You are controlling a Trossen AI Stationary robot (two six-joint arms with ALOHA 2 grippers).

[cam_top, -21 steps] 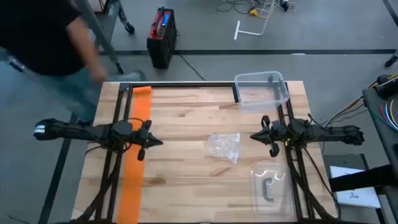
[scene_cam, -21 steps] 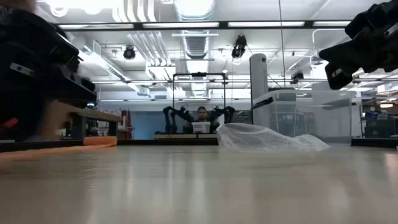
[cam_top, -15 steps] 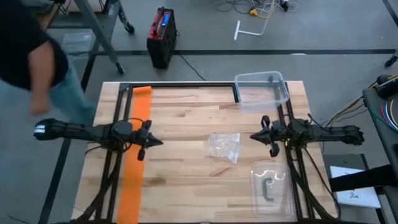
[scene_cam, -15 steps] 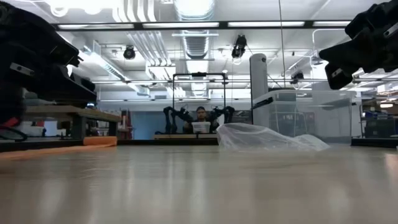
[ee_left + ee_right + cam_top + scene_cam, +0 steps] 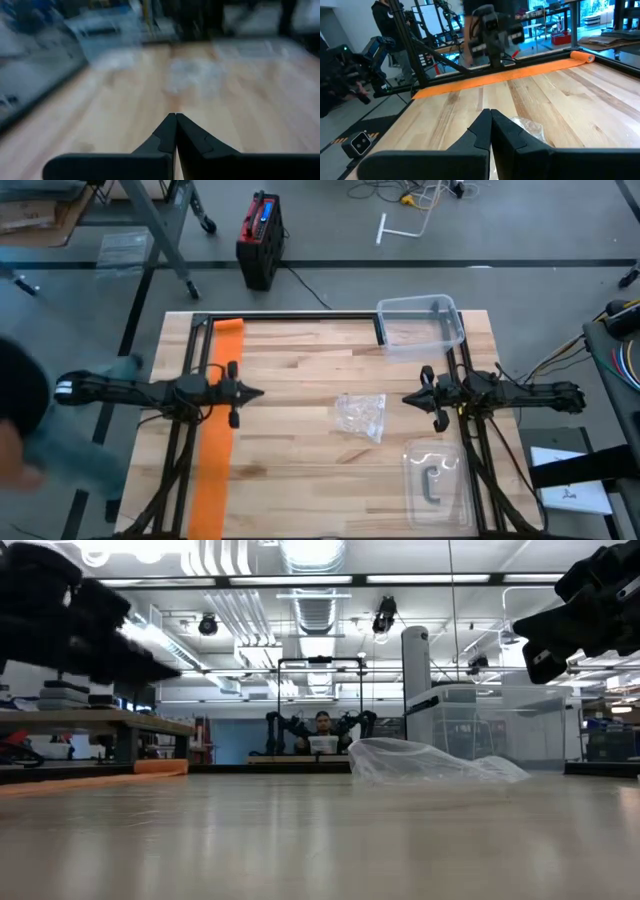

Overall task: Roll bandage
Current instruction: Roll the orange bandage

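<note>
The bandage is a long orange strip lying flat on the wooden table along its left side, from far edge to near edge; it shows also in the right wrist view. My left gripper hangs above the table, shut and holding nothing. Its arm crosses over the strip and its fingertips point toward the table's middle. My right gripper is shut as well. It hovers at the right side and points toward the left one.
A crumpled clear plastic wrapper lies between the two grippers. A clear box stands at the far right corner, and a clear lid with a grey piece lies near right. A person is beside the table's left edge.
My left gripper has risen, shifted a little toward the far edge and rolled about its wrist, staying shut. The person beside the table's left has walked from its far corner toward its near side. The bandage has not moved.
</note>
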